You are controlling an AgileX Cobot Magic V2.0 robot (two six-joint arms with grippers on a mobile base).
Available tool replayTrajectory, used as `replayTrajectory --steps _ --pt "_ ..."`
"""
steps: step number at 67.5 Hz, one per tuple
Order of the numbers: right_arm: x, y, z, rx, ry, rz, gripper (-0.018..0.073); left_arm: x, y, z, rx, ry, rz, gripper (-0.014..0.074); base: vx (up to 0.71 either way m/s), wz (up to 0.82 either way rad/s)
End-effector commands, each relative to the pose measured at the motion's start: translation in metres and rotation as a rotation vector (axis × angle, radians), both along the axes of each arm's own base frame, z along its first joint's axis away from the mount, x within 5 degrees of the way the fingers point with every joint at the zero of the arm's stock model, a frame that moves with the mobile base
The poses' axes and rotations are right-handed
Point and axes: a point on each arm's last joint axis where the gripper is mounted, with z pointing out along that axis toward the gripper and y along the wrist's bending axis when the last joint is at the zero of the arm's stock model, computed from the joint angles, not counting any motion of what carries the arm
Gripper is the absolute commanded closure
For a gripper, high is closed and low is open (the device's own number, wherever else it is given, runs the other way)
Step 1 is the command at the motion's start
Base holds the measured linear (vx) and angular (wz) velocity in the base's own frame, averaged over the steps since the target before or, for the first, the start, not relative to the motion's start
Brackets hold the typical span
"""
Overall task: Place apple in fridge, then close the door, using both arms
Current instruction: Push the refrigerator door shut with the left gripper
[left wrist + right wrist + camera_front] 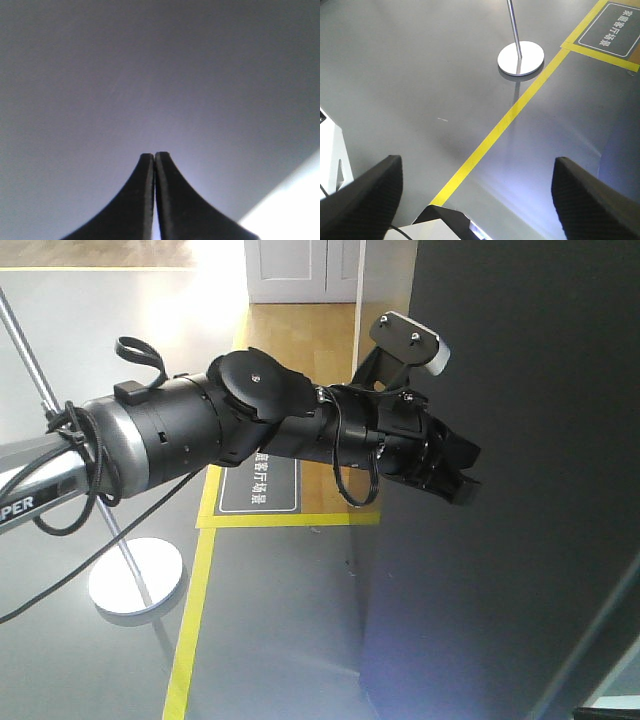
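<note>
- Left arm (250,425) comes in from the left of the front view and reaches across to the door (530,540), a flat dark grey-blue panel filling the right side.
- Left gripper (452,468) sits in front of the door's face, near its left edge. Touching or just off it: cannot tell.
- Left wrist view: both fingers (142,200) lie flat against each other, tips meeting, nothing between them. The jaws are fully closed and empty. Behind them is only plain grey door surface, with a bright patch at lower right.
- A black camera mount with a pale edge stands above the left wrist.
- Right gripper (477,162) points down at the floor (420,75). Its two fingers (370,195) sit at the bottom corners of that view, well apart. The jaws are spread wide and hold nothing.
- Apple: in none of the views, so where it lies cannot be told.
- Whether the door is fully closed cannot be told either.
- The floor is glossy grey, crossed by a yellow line (497,130).
- A thin metal pole (513,25) stands upright on a round white base (532,60), just left of the yellow line and well apart from the door.
- A dark sign (615,30) with white characters lies on the floor inside a yellow border. In the front view the arm partly hides it.
- White doors (300,270) and wood flooring show at the back of the front view.
</note>
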Motion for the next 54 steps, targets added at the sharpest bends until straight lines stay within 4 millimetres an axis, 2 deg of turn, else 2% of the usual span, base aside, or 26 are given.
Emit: replayTrajectory --steps 1,13,22,35,54 --pt "0.003 0.002 0.011 0.046 -0.043 -0.012 -0.002 -0.014 0.009 0.047 -0.096 -0.055 -0.01 0.0603 0.0 0.0" --pt "0.003 0.002 0.011 0.047 -0.042 -0.012 -0.002 -0.029 0.022 0.069 -0.064 -0.079 -0.032 0.0603 0.0 0.0" --pt "0.003 0.002 0.011 0.047 -0.042 -0.012 -0.002 -0.036 0.037 0.078 -0.007 -0.065 0.038 0.0603 0.0 0.0" --pt "0.003 0.002 0.011 0.047 -0.042 -0.012 -0.002 -0.046 0.061 0.066 0.076 -0.047 0.162 0.0603 0.0 0.0" --pt "0.003 0.002 0.011 0.047 -0.042 -0.012 -0.002 -0.08 0.109 0.055 0.12 -0.082 0.301 0.0603 0.0 0.0"
